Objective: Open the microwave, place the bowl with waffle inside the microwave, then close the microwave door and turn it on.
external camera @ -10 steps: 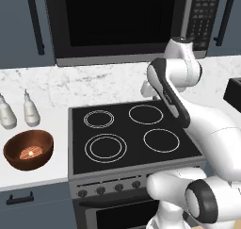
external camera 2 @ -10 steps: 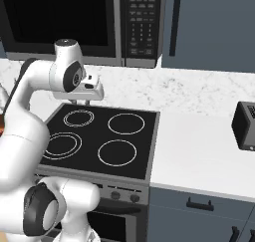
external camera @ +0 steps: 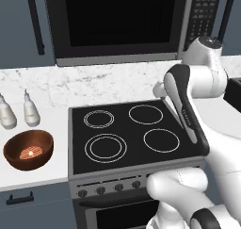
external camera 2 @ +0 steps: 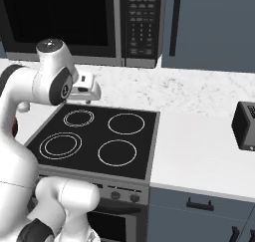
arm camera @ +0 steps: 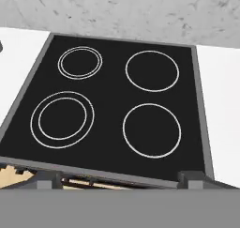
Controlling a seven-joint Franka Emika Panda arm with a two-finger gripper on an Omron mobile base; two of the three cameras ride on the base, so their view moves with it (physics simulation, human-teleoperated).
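Microwave (external camera: 124, 25) is mounted on the wall directly above the stove (external camera: 132, 134), taking up the space between dark grey cabinets. Microwave door (external camera: 117, 23) is shut, flush with the frame, dark glass, nothing readable inside. Keypad (external camera 2: 141, 22) sits on the door's right side, right above the stove's back right corner.

Bowl with waffle (external camera: 29, 149) is on the white counter (external camera: 42, 169) just left of the stove's front left corner, upright, waffle flat in the bottom. Not touching the stove. Two small white bottles (external camera: 19, 111) stand behind the bowl, left of the stove's back left burner, close together, upright.

Gripper (external camera 2: 91, 89) hangs near the stove's front edge, well below the microwave and well away from the bowl. Holding nothing. Fingers are wide apart: the fingers are hidden by the hand body in both base views, but the hand view shows both at its bottom edge, and the four burner rings from above.

Toaster (external camera 2: 245, 125), black, on the counter well right of the stove.
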